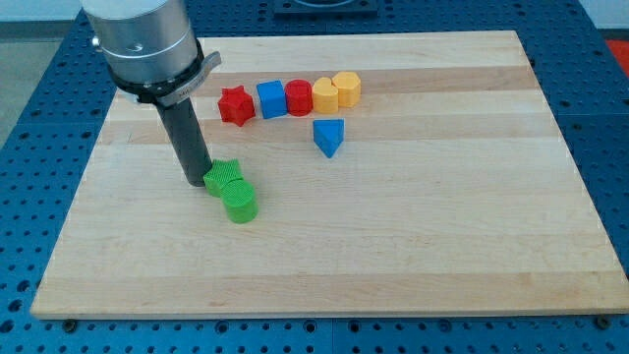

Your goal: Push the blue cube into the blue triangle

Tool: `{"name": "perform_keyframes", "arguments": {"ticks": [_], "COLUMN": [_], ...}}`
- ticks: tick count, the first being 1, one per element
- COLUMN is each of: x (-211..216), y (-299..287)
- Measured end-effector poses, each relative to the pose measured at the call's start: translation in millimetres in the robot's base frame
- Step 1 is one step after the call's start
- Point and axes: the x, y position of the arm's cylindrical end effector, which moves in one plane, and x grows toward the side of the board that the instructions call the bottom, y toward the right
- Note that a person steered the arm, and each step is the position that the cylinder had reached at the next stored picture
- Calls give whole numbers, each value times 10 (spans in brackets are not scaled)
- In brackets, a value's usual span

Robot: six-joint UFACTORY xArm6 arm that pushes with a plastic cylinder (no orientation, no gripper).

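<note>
The blue cube [271,99] sits in a row of blocks near the view's top, between a red star [236,105] and a red cylinder [298,97]. The blue triangle [329,137] lies apart, below and right of the cube. My tip [197,183] rests on the board left of the green star [225,177], touching or nearly touching it, well below and left of the blue cube.
A green cylinder [240,202] sits against the green star's lower right. An orange-yellow block [324,95] and a yellow hexagon-like block [346,88] end the row at right. The wooden board [442,216] lies on a blue perforated table.
</note>
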Motion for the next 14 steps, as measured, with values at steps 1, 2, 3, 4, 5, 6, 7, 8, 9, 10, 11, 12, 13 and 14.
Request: {"name": "perform_keyframes", "arguments": {"ticks": [1,2,3,4,5,6,7,8,9,10,11,12,13,14], "x": [-339,-947,-1562,-1912,-1898,-1719,-1592,-1592,-1455,-1224,-953,-1007,-1091,-985], "y": [-254,-731,-744,-312,333,593,578,560,636,821,1032,1024,779,510]}}
